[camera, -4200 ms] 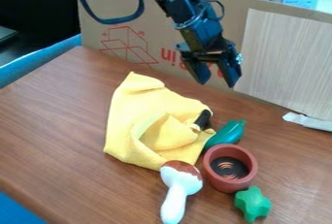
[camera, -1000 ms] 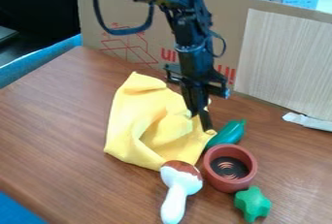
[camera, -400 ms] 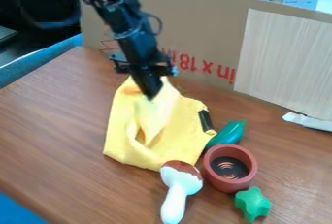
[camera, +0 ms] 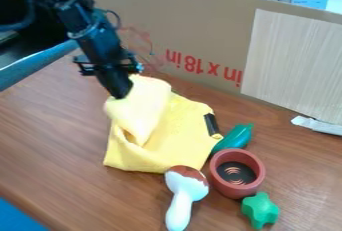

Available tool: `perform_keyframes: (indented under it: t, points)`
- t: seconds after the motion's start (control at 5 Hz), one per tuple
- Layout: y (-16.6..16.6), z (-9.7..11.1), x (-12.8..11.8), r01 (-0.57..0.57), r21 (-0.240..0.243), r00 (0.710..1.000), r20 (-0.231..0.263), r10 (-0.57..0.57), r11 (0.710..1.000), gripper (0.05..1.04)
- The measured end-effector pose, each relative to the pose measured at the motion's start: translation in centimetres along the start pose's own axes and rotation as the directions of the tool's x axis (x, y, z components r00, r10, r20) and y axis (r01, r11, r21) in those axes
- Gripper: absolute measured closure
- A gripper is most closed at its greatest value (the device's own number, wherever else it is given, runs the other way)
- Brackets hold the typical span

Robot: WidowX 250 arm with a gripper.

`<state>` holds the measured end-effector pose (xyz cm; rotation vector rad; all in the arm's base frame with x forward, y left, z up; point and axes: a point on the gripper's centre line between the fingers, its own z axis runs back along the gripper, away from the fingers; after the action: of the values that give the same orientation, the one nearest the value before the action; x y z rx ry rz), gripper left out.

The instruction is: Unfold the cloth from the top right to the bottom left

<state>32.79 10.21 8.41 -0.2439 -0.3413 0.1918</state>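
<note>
At the upper left of the cloth, the black gripper (camera: 120, 95) is shut on a fold of the yellow cloth, holding that part raised above the table. The yellow cloth (camera: 177, 145) lies crumpled left of centre, its lifted flap draping down from the fingertips over the cloth's left side. A black patch shows at the cloth's right edge.
Right of the cloth lie a green pepper-like toy (camera: 234, 138), a reddish-brown pot (camera: 220, 179) and a green star-shaped piece (camera: 260, 210). A white and brown toy (camera: 179, 212) touches the cloth's front edge. Behind stands a cardboard wall (camera: 200, 30).
From above the table, the gripper came down at the cloth's right part, took hold of it and moved left, pulling a flap up and across to the left. The other objects stayed put.
</note>
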Motion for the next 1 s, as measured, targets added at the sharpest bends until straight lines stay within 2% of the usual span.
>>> perform_keyframes:
  t: [0.4, 0.6, 0.8, 1.0]
  points:
    - [4.3, 3.3, -1.7, -0.102, -0.001, 0.994, 0.028, 0.102, 0.995, 1.030]
    - [6.0, 3.8, -2.3, -0.167, 0.041, 0.986, 0.026, 0.166, 0.985, 1.030]
    - [8.0, 4.3, -2.4, -0.238, 0.093, 0.971, 0.058, 0.234, 0.967, 1.030]
    - [9.8, 3.7, -2.7, -0.299, 0.137, 0.954, 0.038, 0.296, 0.944, 1.030]
